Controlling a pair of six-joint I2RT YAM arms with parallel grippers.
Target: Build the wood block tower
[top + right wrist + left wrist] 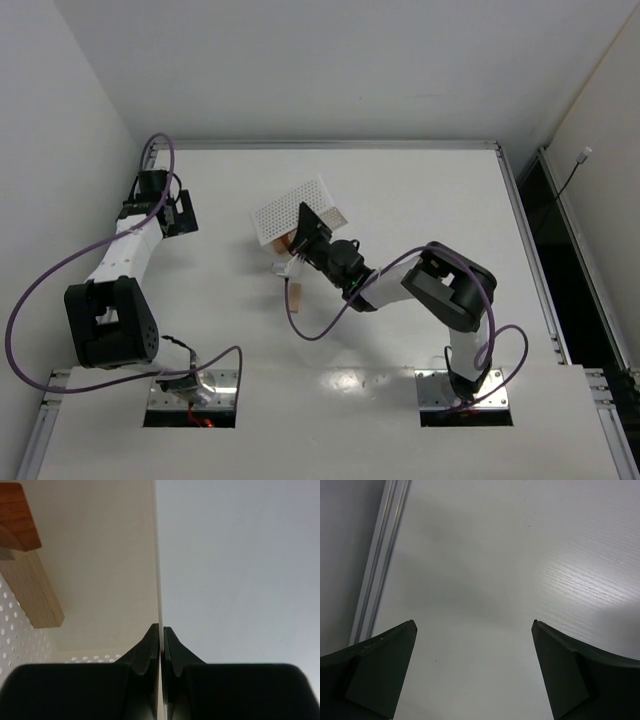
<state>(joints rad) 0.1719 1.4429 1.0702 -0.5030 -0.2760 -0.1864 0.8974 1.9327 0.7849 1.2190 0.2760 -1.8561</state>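
Observation:
My right gripper (306, 234) is shut on the thin side wall of the white perforated tray (288, 207), which I hold tipped up in the air over the middle of the table. In the right wrist view the gripper (161, 628) clamps the tray wall (157, 555); inside the tray lie a tan wooden block (35, 595) and a reddish-orange block (17, 517). A tan bar (297, 293) lies on the table below the tray, and an orange piece (285, 246) shows at the tray's lower edge. My left gripper (183, 212) is open and empty over bare table at the far left (473, 625).
A metal rail (377, 565) runs along the table's left edge close to my left gripper. Walls stand to the left and behind the table. The right arm's purple cable (320, 330) loops over the table in front of the tray.

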